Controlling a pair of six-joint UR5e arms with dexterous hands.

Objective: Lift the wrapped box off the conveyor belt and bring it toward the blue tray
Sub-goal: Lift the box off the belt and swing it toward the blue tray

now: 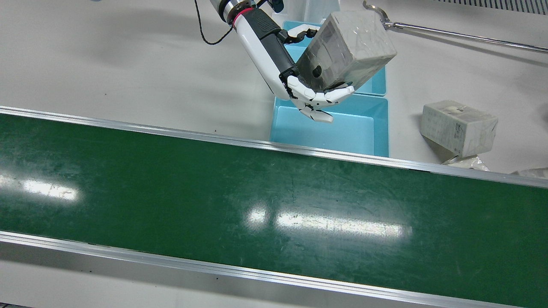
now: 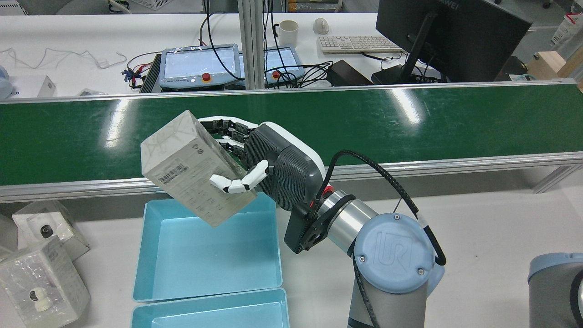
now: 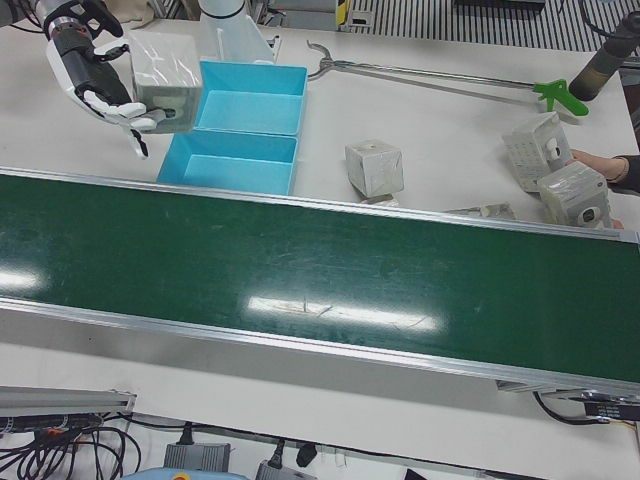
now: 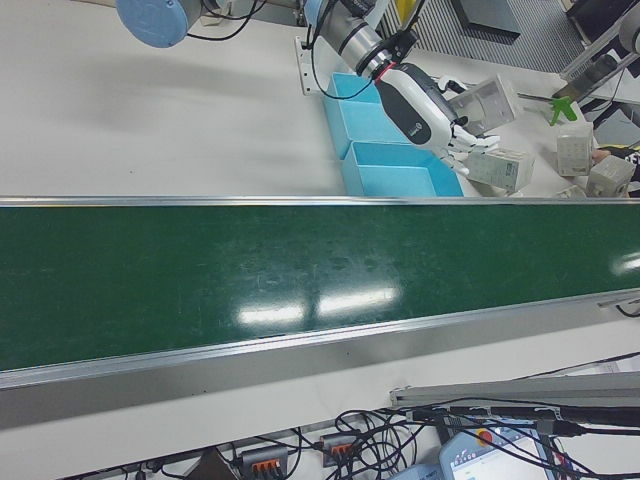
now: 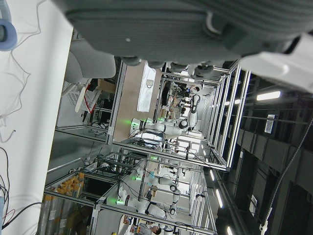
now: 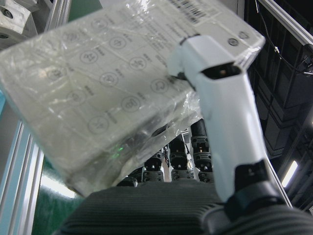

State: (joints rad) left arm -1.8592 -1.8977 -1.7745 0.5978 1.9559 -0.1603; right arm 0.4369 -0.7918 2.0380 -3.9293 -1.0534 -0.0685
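My right hand [image 1: 274,47] is shut on the wrapped box [image 1: 351,42], a grey box in clear film. It holds the box tilted in the air, off the green conveyor belt [image 1: 257,192]. The box hangs over the belt-side end of the blue tray [image 1: 325,128]. In the rear view the thumb lies on the labelled face of the box [image 2: 191,164] and the fingers [image 2: 223,132] grip its far side, above the tray [image 2: 205,255]. The right hand view shows the box [image 6: 122,88] close up. My left hand [image 5: 171,29] shows only in its own view, empty and facing the room.
A second blue tray [image 2: 214,314] adjoins the first. Other wrapped boxes lie on the table [image 1: 458,126], [image 2: 41,278], [image 2: 45,228]. A long reach-grabber tool [image 1: 449,34] lies beyond the trays. A person's hand [image 3: 600,165] is by boxes at the table's far side.
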